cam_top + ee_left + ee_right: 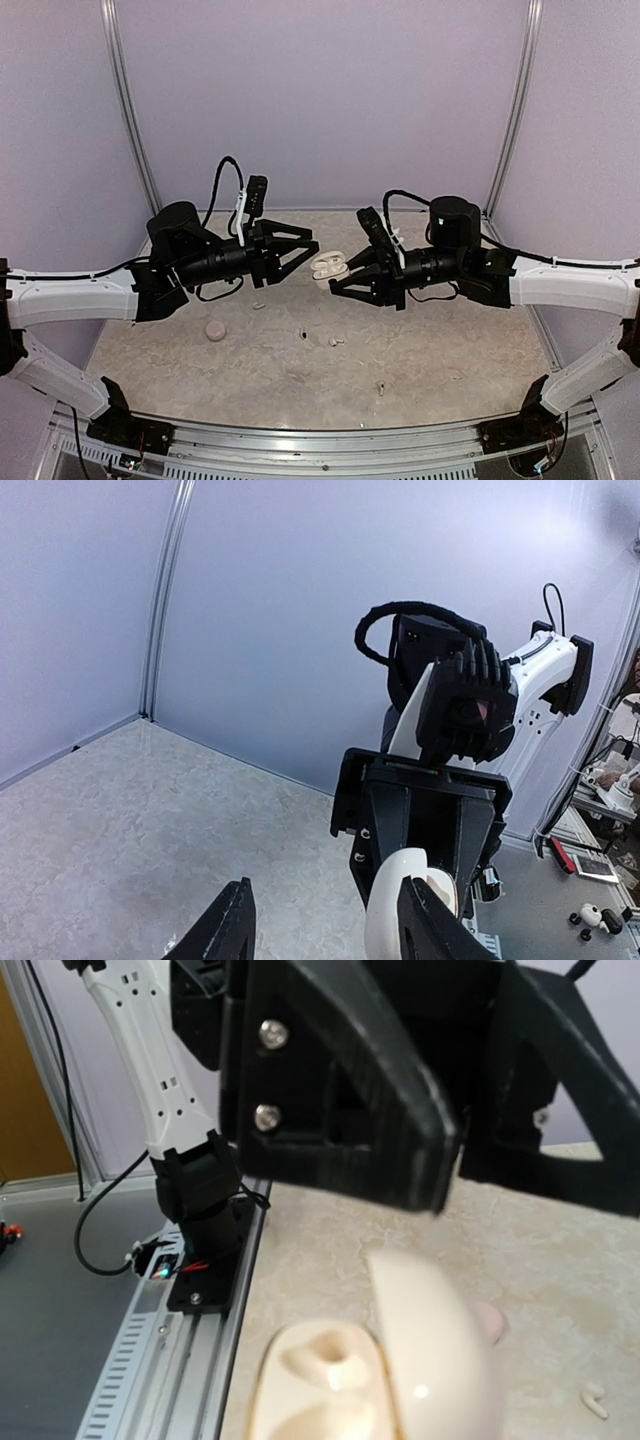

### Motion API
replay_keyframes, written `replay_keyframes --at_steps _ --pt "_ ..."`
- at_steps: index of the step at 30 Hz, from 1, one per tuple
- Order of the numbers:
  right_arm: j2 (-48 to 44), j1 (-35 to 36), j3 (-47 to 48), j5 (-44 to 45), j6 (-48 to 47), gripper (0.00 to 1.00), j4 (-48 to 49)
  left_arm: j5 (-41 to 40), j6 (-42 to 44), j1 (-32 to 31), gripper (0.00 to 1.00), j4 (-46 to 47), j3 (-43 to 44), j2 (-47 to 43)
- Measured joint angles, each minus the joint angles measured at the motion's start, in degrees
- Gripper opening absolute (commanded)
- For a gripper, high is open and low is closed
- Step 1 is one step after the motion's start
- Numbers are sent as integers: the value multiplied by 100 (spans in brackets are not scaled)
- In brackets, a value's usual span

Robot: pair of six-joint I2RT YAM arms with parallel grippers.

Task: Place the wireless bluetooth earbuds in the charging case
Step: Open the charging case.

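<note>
Pale lilac walls [320, 100] rise behind and beside the marbled beige counter [450, 350]. Metal posts [125, 100] stand at its far corners, and a rail [320, 440] lines its near edge.

text: none legible | labels/brands: none legible | numbers/signs: none legible | views: all three

The case [320, 1400] sits open at bottom centre, lid [430, 1350] raised, two cavities visible. The left gripper [452, 1175] reaches sideways toward the lid. One earbud [594, 1401] lies on the table [560, 1250], lower right.

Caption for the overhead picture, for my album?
Right gripper holds the open charging case up to the open left gripper.
</note>
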Motion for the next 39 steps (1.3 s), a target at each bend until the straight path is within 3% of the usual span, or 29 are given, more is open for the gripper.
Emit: replay_keyframes --at_steps 8,19,34,39 --pt "-2 0 -55 13 4 15 -2 120 90 -4 58 50 -9 -26" --pt "-2 0 -76 2 28 15 7 358 433 -142 56 -315 157 9" --pt "-96 -2 -127 -101 15 12 35 199 514 -146 45 -636 345 271" --pt "-103 -2 -129 -55 -46 11 -11 212 439 -122 51 -643 361 334"
